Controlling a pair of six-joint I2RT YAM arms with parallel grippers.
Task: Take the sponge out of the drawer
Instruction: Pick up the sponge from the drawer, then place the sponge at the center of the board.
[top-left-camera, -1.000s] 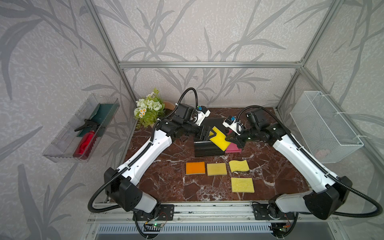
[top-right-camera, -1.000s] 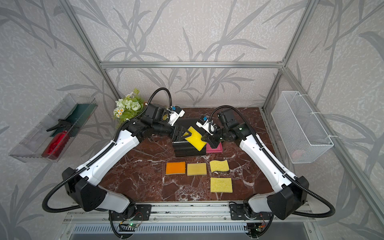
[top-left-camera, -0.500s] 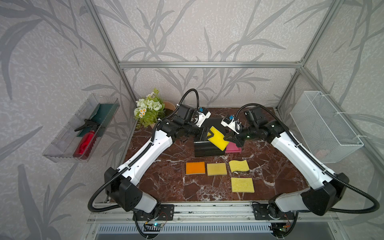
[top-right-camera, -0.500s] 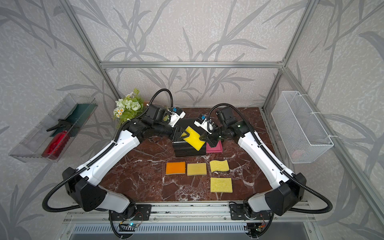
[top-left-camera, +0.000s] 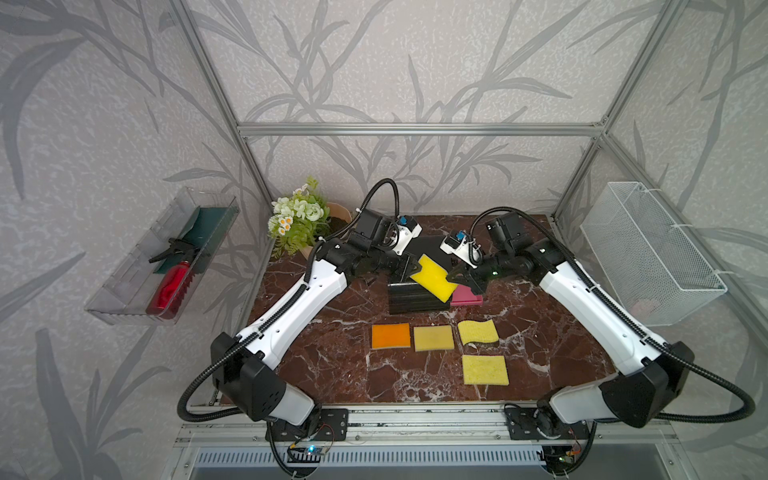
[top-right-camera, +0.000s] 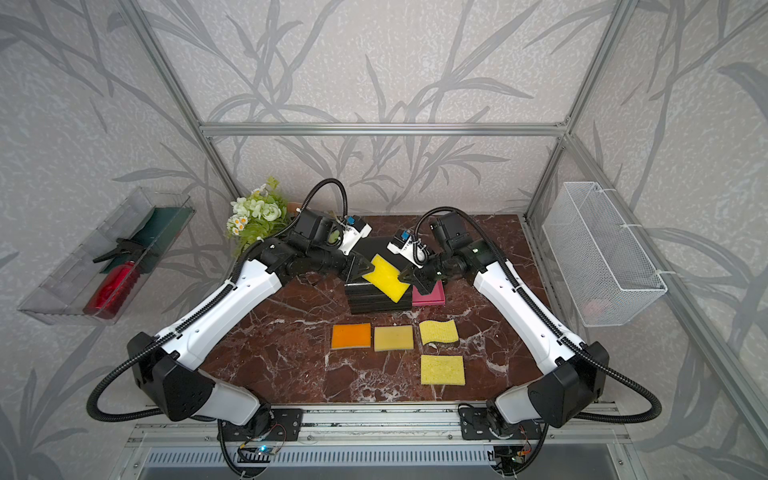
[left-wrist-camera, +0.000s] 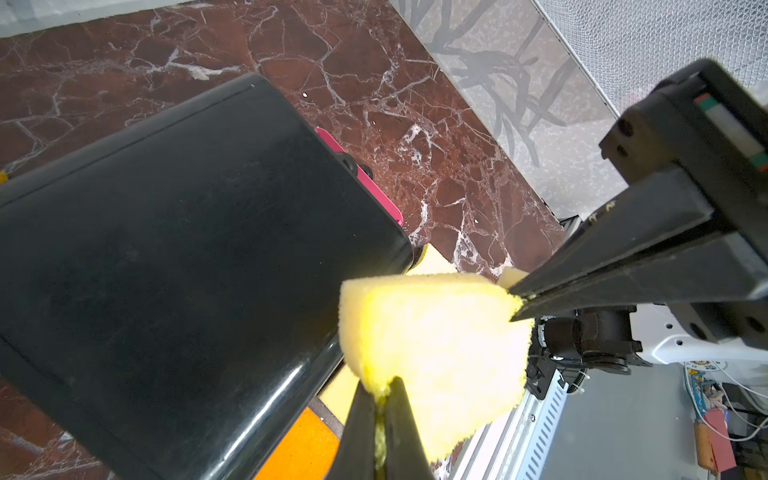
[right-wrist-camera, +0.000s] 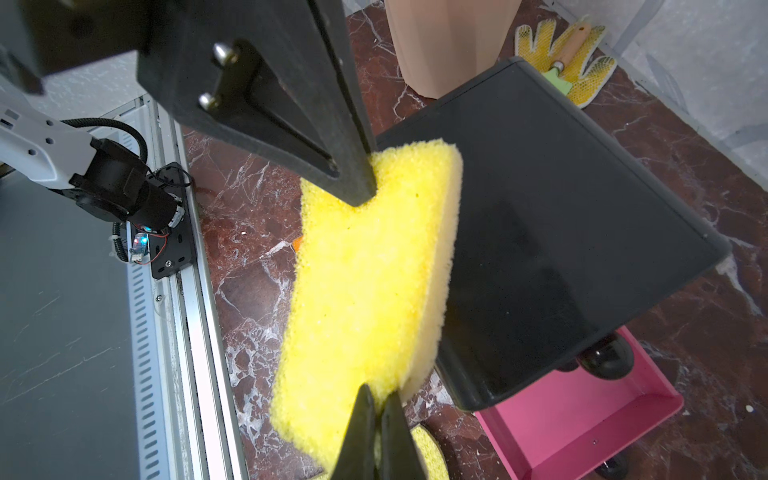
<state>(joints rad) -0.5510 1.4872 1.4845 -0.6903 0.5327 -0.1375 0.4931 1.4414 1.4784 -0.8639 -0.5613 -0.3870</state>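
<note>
Left fingers (left-wrist-camera: 359, 432) are clenched on one end of the yellow sponge (top-left-camera: 432, 277), and we see the right fingers (right-wrist-camera: 359, 432) pinching the opposite end. Between them, the sponge hangs tilted in the air above the black drawer cabinet (top-left-camera: 409, 297). It is outside the open pink drawer (top-left-camera: 465, 299) on the marble worktop (top-left-camera: 332, 365).

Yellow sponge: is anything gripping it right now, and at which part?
The yellow sponge is held by both: the left gripper pinches one end, the right gripper the opposite end; it hangs tilted between them.
</note>
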